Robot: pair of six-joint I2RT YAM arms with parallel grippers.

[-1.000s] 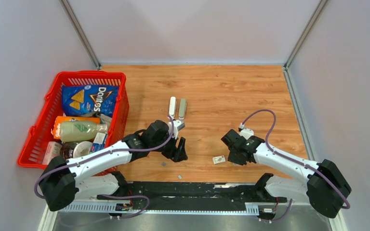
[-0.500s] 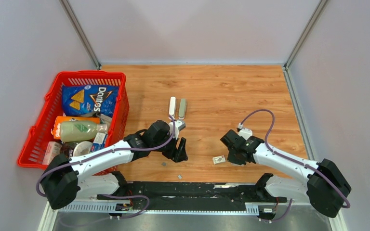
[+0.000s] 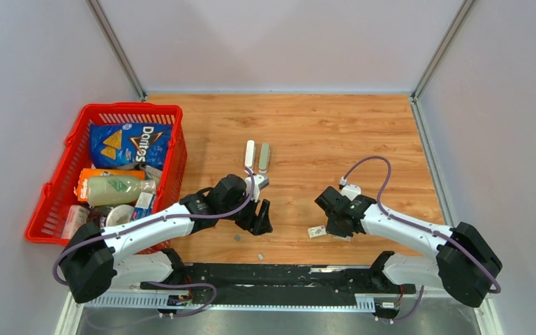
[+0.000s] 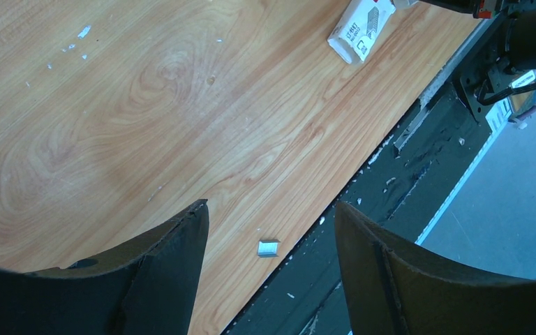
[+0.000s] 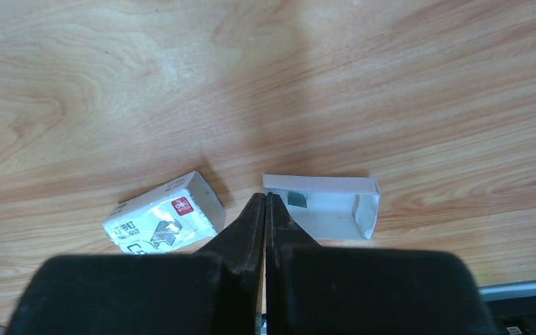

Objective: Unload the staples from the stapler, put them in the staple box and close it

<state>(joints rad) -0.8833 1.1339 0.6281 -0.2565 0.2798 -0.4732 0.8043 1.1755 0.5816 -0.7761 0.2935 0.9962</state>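
While left fingers (image 4: 160, 279) stand apart | right fingers (image 5: 248, 234) together — beside printed packet (image 5: 164, 223) | basket (image 3: 131, 107) bag (image 3: 129, 143) reads Doritos

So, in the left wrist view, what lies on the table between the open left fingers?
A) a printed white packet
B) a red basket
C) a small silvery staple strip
C: the staple strip lies on the table between the left gripper's open fingers; the printed packet lies apart.
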